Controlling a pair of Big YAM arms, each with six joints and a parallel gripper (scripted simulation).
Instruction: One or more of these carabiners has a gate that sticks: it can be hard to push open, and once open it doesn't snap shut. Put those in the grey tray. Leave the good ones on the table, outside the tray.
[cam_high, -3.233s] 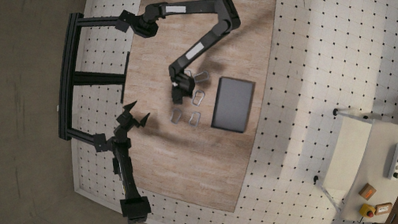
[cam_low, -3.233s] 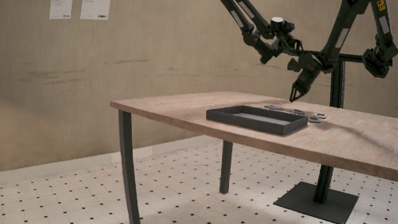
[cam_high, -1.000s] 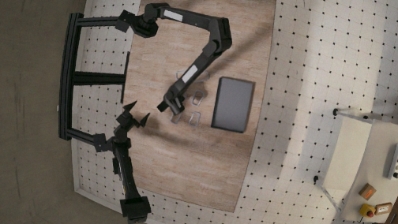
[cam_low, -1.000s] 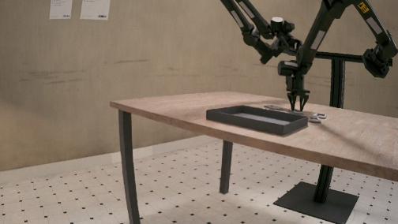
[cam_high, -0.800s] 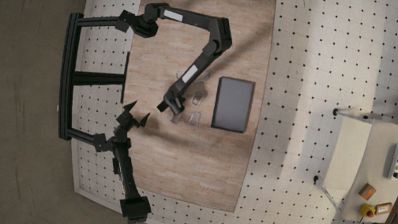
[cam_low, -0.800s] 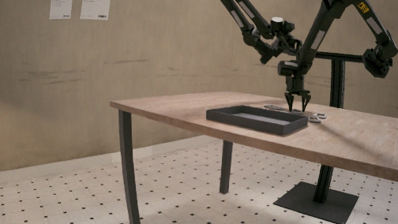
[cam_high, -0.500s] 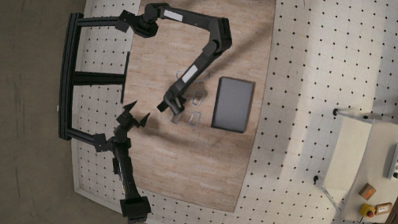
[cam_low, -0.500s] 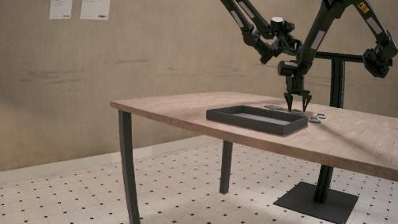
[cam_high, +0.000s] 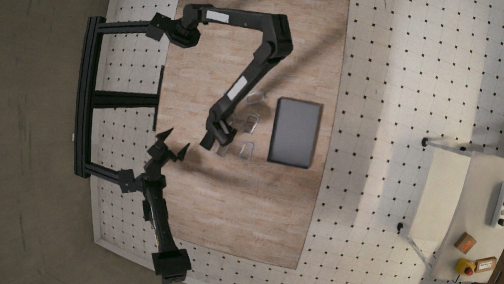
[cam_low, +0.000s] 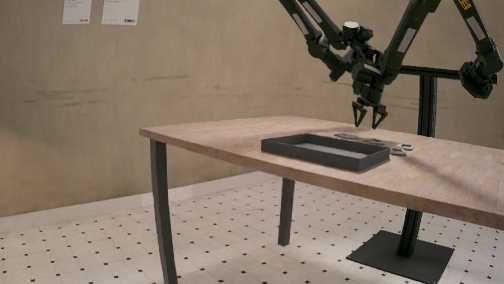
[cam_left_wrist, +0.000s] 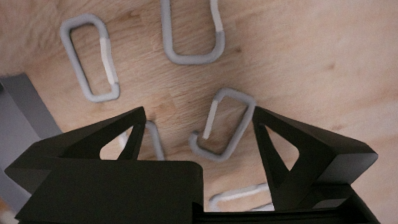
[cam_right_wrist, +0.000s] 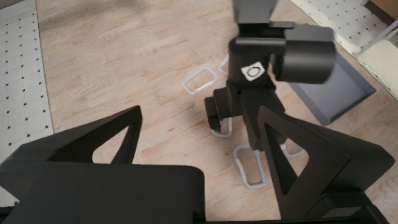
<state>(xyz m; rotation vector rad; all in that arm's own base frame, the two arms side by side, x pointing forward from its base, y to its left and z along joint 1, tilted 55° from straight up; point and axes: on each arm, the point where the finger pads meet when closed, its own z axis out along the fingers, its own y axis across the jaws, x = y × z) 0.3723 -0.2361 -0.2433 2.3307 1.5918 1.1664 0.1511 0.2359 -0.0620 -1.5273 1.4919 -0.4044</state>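
Observation:
Several silver carabiners lie on the table. In the left wrist view one carabiner (cam_left_wrist: 239, 131) lies flat below my left gripper (cam_left_wrist: 199, 112) (cam_low: 366, 126), its pale gate (cam_left_wrist: 211, 119) swung inward and standing apart from the hook end. A carabiner (cam_left_wrist: 75, 62) at upper left has its gate closed. Another carabiner (cam_left_wrist: 192, 59) is cut off by the top edge. One carabiner (cam_left_wrist: 156, 141) is partly hidden by the left finger, and another carabiner (cam_left_wrist: 240, 193) by the gripper body. My left gripper is open and empty above them. My right gripper (cam_high: 180, 137) is open and empty, away from the carabiners.
The grey tray (cam_high: 295, 132) (cam_low: 320, 157) (cam_right_wrist: 350, 85) stands beside the carabiners, with nothing visible in it. Its wall (cam_left_wrist: 35, 107) shows at the left of the left wrist view. The left arm (cam_high: 255, 70) reaches over the carabiners and hides some from the top view.

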